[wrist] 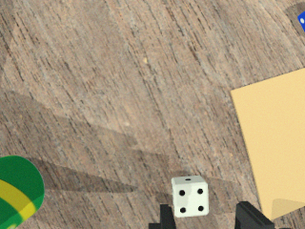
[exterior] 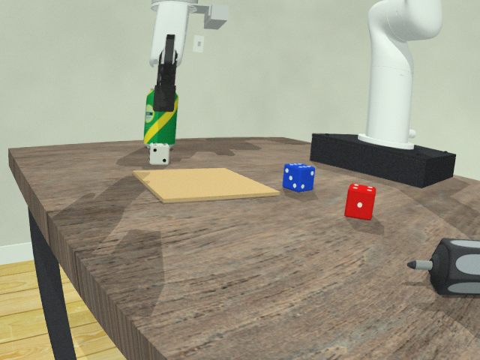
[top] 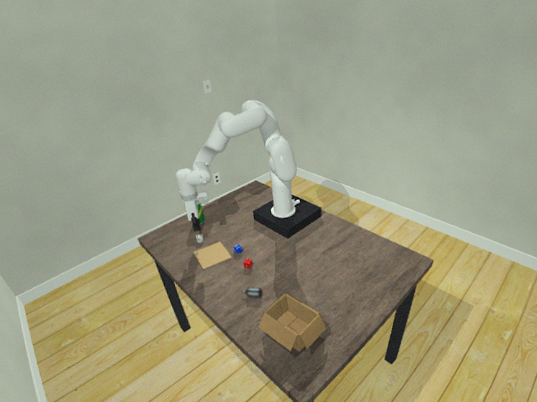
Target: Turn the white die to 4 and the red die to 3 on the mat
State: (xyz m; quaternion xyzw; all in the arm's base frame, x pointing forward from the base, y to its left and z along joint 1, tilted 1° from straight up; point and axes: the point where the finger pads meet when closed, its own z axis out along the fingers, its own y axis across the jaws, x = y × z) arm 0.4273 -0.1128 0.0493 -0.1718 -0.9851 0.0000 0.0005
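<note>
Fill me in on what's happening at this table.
A white robot arm hangs its gripper above the white die, fingers partly open and holding nothing. That die sits flat on the table between a green can and the tan mat, just off the mat, with four pips showing on top in the wrist view. The blue die and red die also rest on the wood beside the mat, untouched.

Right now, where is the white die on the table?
In the exterior view the white die rests on the table, just in front of the green can and off the mat, below the raised gripper.
</note>
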